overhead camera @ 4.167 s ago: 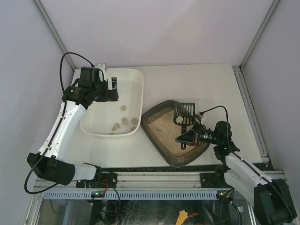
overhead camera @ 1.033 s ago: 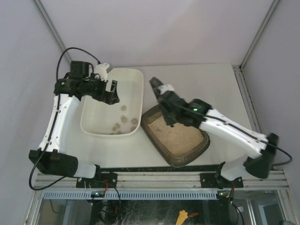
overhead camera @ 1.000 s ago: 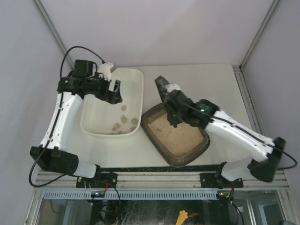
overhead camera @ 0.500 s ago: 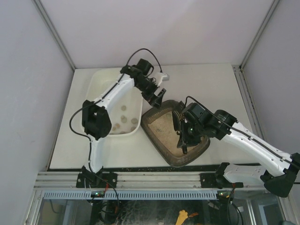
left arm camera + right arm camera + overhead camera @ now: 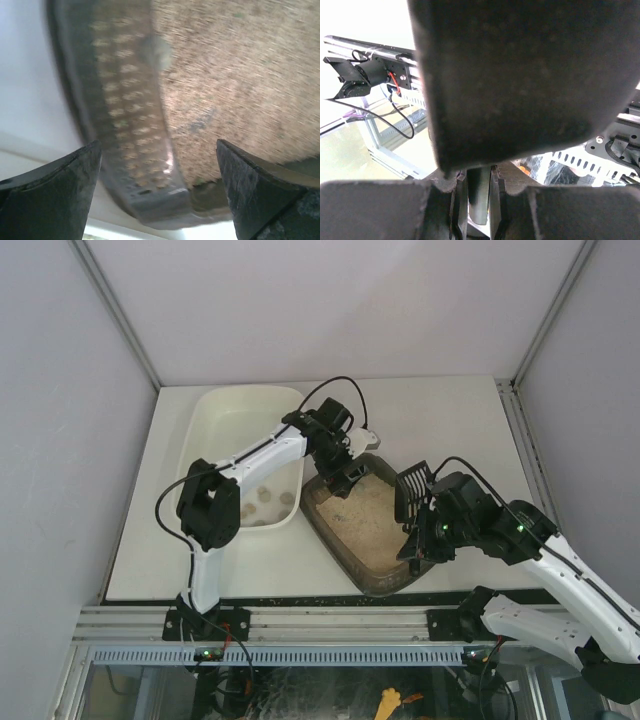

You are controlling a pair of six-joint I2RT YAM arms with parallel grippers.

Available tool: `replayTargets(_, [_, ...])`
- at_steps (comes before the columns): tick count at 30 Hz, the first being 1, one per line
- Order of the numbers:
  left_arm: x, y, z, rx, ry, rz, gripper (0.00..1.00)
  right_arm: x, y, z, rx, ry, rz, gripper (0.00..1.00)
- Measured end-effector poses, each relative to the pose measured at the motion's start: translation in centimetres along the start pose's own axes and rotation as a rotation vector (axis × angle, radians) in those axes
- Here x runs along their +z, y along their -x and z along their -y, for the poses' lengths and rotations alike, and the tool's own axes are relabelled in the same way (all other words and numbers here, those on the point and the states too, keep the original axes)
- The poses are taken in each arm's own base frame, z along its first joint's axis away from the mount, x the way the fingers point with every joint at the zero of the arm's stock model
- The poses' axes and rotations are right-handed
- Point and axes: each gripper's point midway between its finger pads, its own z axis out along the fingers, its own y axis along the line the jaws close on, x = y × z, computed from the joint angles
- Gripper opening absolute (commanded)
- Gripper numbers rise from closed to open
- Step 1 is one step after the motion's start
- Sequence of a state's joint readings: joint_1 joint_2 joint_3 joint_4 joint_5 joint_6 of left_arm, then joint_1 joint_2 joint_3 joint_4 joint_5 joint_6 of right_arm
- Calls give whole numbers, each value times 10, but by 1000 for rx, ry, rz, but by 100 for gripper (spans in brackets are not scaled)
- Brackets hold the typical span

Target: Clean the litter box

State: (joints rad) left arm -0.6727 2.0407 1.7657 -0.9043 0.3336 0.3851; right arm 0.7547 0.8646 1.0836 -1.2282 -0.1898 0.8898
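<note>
View from above: my left gripper hangs over the far left corner of the litter box, its two fingers spread wide with nothing between them. The wrist camera looks straight down between those fingers at the box's dark, dotted rim and the beige litter inside; the picture is blurred, and a pale lump sits at the edge of the litter.

The litter box is a dark grey-brown tray, set at an angle on the white table, right of centre and near the front edge. Its far left corner is just beside the white tub; I cannot tell whether they touch. A few small pale clumps lie in the tub's near end. My left arm reaches across the tub and covers part of it.

My right gripper is clamped on the handle of a black slotted scoop, held above the right side of the box. From the right wrist, the scoop's dark back fills about half the view, with the thin handle pinched between my fingers. Past its edges I can see the metal rail at the table's front, with wires.
</note>
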Motion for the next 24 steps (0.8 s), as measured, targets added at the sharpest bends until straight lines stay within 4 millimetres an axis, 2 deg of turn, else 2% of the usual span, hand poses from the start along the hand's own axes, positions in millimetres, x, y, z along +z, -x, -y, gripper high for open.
replayTargets(5, [0,8,-34,4,159,29,100,7,-4,0,2,17,-26,0])
replayTargets(10, [-2,10,-50,2,243,35,100,14,-9,1,3,28,-49,0])
replayTargets(17, [2,-1,-44,35,219,-21,100,18,-10,0,6,43,-55,0])
replayTargets(24, [7,-36,-27,96,134,-150,100,17,-3,-1,14,66,-22,0])
